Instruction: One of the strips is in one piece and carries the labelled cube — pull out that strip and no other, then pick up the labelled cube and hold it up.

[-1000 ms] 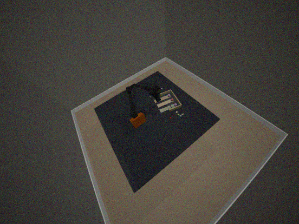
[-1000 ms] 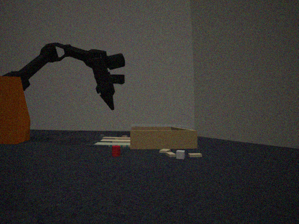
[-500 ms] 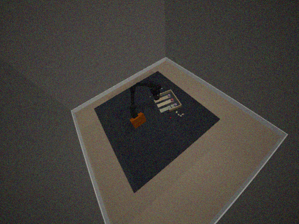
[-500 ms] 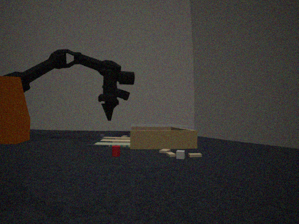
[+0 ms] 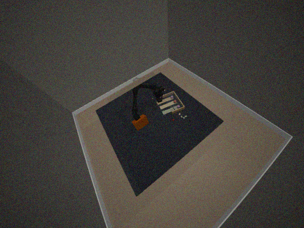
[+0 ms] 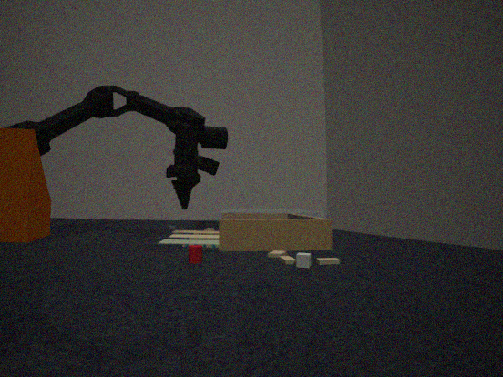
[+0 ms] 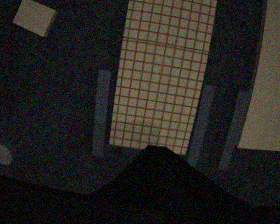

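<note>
My claw (image 6: 184,204) fully closed, nothing between fingers, pointing straight down, hanging above near ends of strips, not touching. Wrist view: grid-patterned strip (image 7: 165,60) directly under tip, plain strip (image 7: 263,106) to right, small tan tile (image 7: 34,16) on dark table (image 7: 56,97) at left. Exterior view: red block (image 6: 195,253) just before strips, wooden tray (image 6: 274,233) beyond. Labelled cube: I cannot tell which; small cubes sit at strips' far ends inside tray (image 5: 176,101).

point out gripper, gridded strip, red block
gripper (image 6: 184,206): exterior view, closed fingertips.
gridded strip (image 7: 165,66): wrist view, middle of its surface.
red block (image 6: 195,254): exterior view, front face.
</note>
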Tool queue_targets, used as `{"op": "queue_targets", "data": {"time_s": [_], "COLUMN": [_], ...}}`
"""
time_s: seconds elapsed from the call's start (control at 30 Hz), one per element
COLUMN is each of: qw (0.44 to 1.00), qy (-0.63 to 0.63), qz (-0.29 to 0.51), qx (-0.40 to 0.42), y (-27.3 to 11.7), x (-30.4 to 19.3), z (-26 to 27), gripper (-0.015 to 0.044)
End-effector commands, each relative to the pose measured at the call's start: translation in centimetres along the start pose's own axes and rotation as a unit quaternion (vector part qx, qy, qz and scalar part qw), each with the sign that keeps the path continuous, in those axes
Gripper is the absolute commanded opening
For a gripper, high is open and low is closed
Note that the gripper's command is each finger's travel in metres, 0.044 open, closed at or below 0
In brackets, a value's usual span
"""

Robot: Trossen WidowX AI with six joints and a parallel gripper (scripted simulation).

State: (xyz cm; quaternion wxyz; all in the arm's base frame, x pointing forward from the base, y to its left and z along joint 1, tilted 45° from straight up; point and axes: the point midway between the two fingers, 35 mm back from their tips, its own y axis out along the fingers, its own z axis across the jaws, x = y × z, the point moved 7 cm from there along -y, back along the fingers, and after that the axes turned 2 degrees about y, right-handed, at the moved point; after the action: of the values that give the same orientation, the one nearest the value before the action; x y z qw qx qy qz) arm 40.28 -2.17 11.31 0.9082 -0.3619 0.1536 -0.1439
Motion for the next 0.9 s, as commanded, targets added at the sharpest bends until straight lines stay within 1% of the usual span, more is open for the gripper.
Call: {"op": "queue_targets", "data": {"time_s": [0.0,0.87], "qw": [1.0,1.0], "qy": [0.004,0.004], "qz": [0.002,0.003], "qx": [-0.003,-0.001], "y": [1.0,5.2], "x": [0.1,0.1], "z": [-0.3,-0.2], "gripper": [0.0,0.0]}}
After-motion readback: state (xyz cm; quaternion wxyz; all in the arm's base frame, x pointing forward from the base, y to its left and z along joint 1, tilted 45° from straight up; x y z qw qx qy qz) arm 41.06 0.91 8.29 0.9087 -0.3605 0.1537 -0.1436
